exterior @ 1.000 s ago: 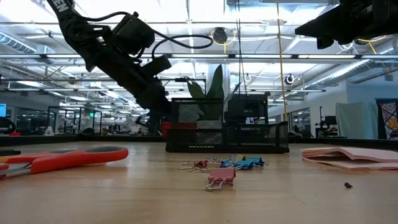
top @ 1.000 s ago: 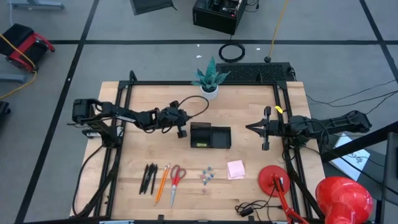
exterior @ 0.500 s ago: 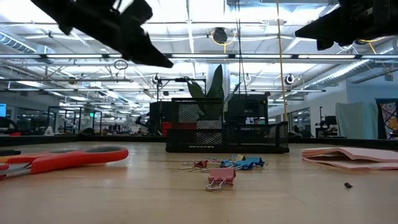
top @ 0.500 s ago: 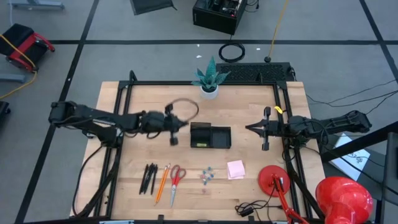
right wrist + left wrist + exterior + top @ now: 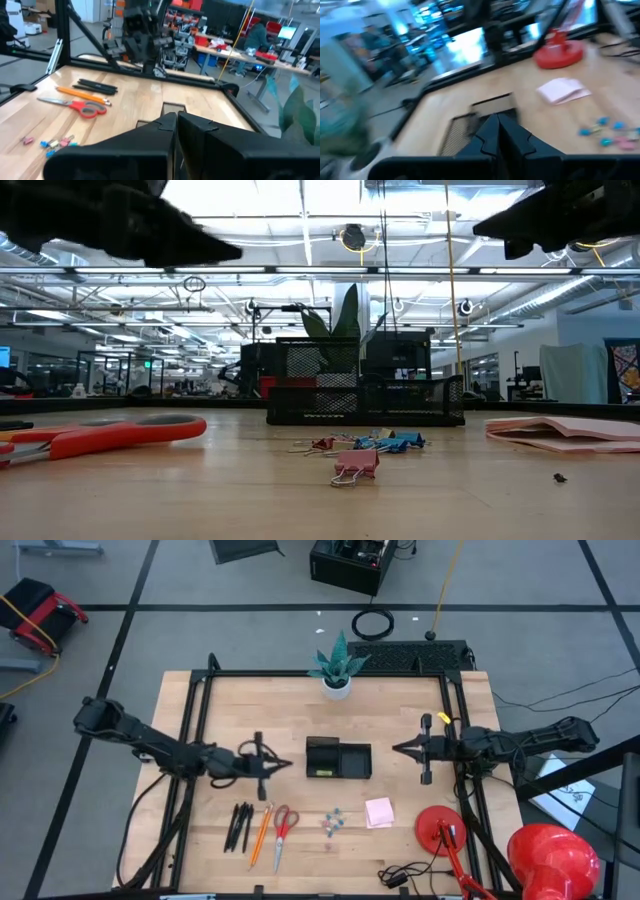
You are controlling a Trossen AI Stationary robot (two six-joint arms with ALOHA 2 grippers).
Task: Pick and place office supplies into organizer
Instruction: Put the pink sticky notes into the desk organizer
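Note:
The black two-compartment organizer (image 5: 338,758) stands mid-table, with a small yellow piece (image 5: 320,772) in its left compartment. Near the front edge lie the black pens (image 5: 240,827), orange pencil (image 5: 262,833), red-handled scissors (image 5: 282,833), pale clips (image 5: 333,822) and pink sticky-note pad (image 5: 379,811). My left gripper (image 5: 286,762) hangs level above the table just left of the organizer, pointing at it, shut and empty (image 5: 497,122). My right gripper (image 5: 398,748) hangs level right of the organizer, shut and empty (image 5: 176,119).
A white plant pot (image 5: 337,683) stands at the far edge behind the organizer. A red lamp base (image 5: 440,825) and its head (image 5: 553,860) are at the near right, with a cable (image 5: 400,875) beside them. Black frame rails (image 5: 195,740) run along both sides.
My left gripper has risen from beside the organizer's left end and gone a little toward the table's near edge. It has tipped from pointing down to level, and the arm has drawn back toward the left. The right arm has kept still.

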